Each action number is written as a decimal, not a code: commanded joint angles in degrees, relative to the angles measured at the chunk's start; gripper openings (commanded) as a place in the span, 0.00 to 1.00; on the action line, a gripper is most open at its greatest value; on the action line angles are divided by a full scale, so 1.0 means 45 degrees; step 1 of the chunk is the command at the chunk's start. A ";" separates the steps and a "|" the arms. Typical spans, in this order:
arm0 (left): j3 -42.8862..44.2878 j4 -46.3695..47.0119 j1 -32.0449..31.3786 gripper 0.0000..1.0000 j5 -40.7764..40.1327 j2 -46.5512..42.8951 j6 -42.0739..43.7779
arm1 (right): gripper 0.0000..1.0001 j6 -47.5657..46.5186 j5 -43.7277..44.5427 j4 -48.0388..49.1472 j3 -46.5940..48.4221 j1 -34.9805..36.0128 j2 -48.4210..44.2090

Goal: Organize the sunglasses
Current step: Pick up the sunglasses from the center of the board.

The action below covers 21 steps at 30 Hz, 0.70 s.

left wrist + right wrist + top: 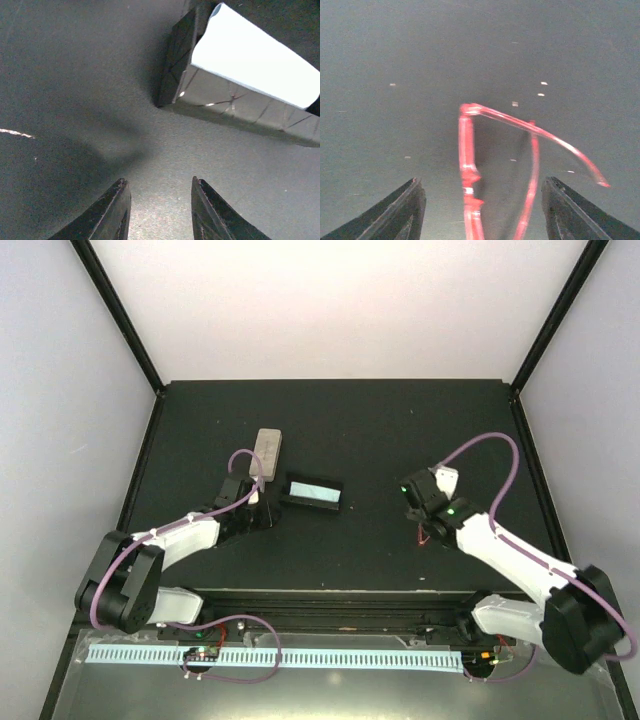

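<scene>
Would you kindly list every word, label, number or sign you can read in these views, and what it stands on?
No readable text in any view.
Pale strip at the near edge: tick marks only, no digits legible.
Red sunglasses, black case, beige case: no print visible.

White arms, black joints, purple cables, black-fingered left claw

My overhead feed is bright and even, the back wall washed out. On the left wrist, the pale cloth glares; on the right, the red sunglasses smear with blur.
</scene>
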 commanded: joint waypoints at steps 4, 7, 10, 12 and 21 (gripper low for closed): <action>-0.0286 0.0217 -0.0240 0.33 -0.0222 -0.1492 -0.0384 | 0.57 0.1046 -0.0915 0.1001 -0.2247 -0.1862 -0.1814; -0.0427 0.0143 -0.0352 0.35 -0.0144 -0.2230 -0.0433 | 0.52 0.0758 -0.1791 0.1625 -0.2558 -0.2422 -0.1286; -0.0641 0.0154 -0.0404 0.38 0.0060 -0.3191 -0.0408 | 0.46 0.0697 -0.2151 0.1847 -0.2596 -0.2752 -0.0549; -0.0778 0.0166 -0.0441 0.41 0.0241 -0.3741 -0.0423 | 0.41 0.0701 -0.2378 0.2114 -0.2740 -0.2835 -0.0184; -0.0964 0.0045 -0.0466 0.46 0.0711 -0.5409 -0.0508 | 0.25 0.0757 -0.3638 0.2931 -0.3324 -0.3004 0.0136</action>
